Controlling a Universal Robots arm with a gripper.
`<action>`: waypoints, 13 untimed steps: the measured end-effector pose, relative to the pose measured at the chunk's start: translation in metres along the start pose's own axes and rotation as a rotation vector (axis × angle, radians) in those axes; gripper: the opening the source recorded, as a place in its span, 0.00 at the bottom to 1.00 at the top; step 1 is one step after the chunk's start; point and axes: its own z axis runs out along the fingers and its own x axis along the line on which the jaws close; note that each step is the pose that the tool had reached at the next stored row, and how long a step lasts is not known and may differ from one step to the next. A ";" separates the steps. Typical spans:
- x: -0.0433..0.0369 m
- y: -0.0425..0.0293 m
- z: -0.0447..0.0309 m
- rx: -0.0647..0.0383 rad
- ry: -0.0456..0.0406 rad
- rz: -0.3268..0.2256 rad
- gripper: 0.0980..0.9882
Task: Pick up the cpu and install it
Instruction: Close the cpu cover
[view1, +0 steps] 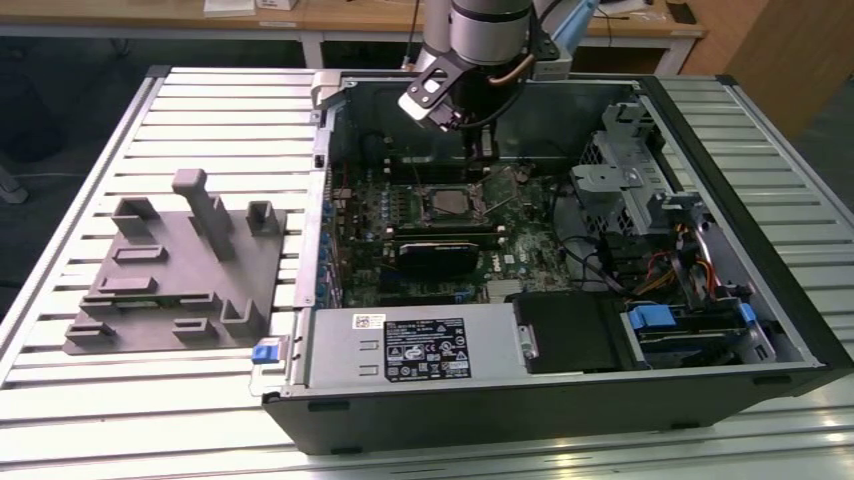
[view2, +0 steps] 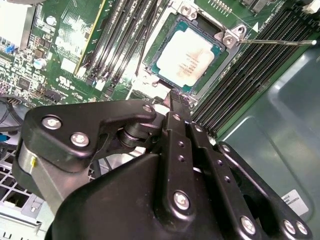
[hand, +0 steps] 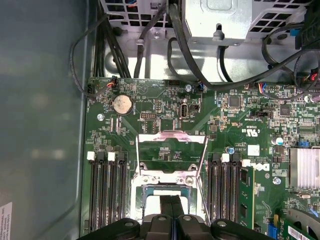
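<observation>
Cpu (view2: 186, 56) lies in the socket (view2: 231, 37) (second wrist view shows its top); hand (view2: 174, 96) closed, empty.

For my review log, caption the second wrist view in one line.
Gripper, fingers shut, at the edge of the open socket where the cpu lies seated.
</observation>
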 end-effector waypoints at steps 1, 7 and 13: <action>0.0000 0.0005 0.0000 0.000 0.0000 0.000 0.01; 0.0000 0.0044 0.0002 0.000 0.0000 0.000 0.01; -0.0001 0.0088 0.0005 0.000 0.0000 0.000 0.01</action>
